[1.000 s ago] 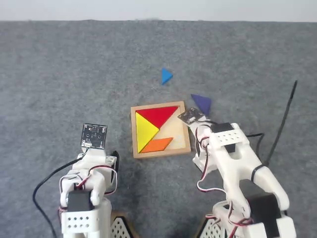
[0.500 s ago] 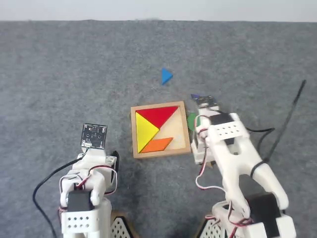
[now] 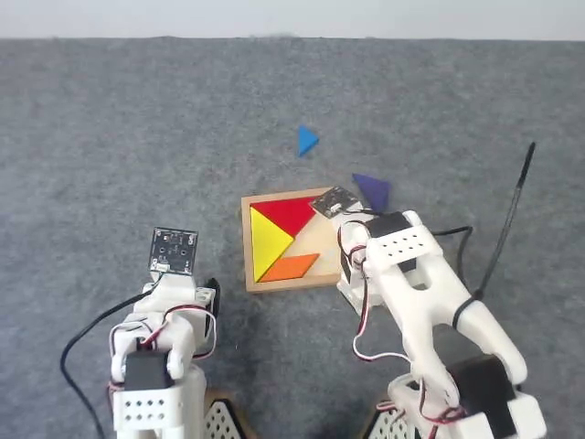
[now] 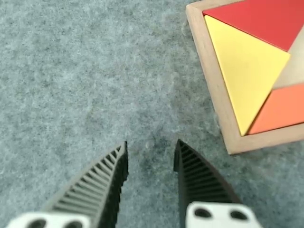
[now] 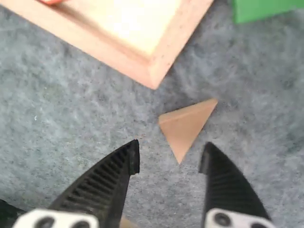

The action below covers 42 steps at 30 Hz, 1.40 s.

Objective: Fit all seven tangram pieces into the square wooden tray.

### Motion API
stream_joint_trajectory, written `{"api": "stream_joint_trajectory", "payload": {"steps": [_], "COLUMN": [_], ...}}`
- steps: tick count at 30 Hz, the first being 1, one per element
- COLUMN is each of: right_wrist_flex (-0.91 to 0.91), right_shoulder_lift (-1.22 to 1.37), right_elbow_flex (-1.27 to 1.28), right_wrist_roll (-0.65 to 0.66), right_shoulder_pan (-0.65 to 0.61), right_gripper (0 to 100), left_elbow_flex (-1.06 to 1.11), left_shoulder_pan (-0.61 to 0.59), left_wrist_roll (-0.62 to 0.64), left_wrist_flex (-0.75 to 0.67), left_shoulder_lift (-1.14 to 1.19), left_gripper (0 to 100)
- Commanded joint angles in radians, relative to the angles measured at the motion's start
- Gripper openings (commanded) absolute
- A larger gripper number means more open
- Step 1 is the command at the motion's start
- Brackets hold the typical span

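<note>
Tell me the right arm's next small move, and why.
Probably lower the right gripper and shut it on the tan triangle. Its jaws stand open with the triangle's tip between them in the wrist view, and the piece lies just outside the tray corner, not yet fitted.

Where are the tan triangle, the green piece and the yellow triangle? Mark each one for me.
tan triangle (image 5: pixel 185 128), right wrist view, middle of its top face.
green piece (image 5: pixel 259 8), right wrist view, the part of its face that shows.
yellow triangle (image 4: pixel 242 66), left wrist view, middle of its face.
</note>
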Motion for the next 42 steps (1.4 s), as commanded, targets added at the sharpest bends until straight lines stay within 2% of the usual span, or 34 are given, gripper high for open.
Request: {"api": "stream_joint_trajectory", "payload": {"steps": [1,5,10,25,31,37,42], "right_wrist_flex": [-0.033,-0.088,-0.124,-0.16,-0.194,-0.194,-0.196], "right_shoulder_lift": [-0.027,-0.025,-0.025,-0.022,0.074,0.09,0.093], "right_elbow_flex": [-0.023,0.003,0.014,0.072,0.066,0.038,0.037], "right_wrist_roll": [-0.037,-0.094,-0.184,-0.193,-0.192,-0.195,-0.341], "right_shoulder_pan": [-0.004,-0.007,-0.007,0.004,0.005,0.082,0.084], "right_gripper": [25.8,30.4,25.4,22.4,22.4,22.4,22.3], "left_elbow_flex": [-0.008,-0.008,-0.008,-0.008,-0.008,-0.008,-0.008], "left_shoulder_pan": [0.003,0.003,0.003,0.003,0.003,0.003,0.003], "left_wrist_roll": [-0.006,-0.006,-0.006,-0.006,-0.006,-0.006,-0.006], "left_wrist_flex": [0.009,0.009,0.009,0.009,0.009,0.009,0.009], "left_shoulder_lift": [-0.028,-0.028,-0.028,-0.028,-0.028,-0.028,-0.028], "left_gripper": [15,15,15,15,15,15,15]}}
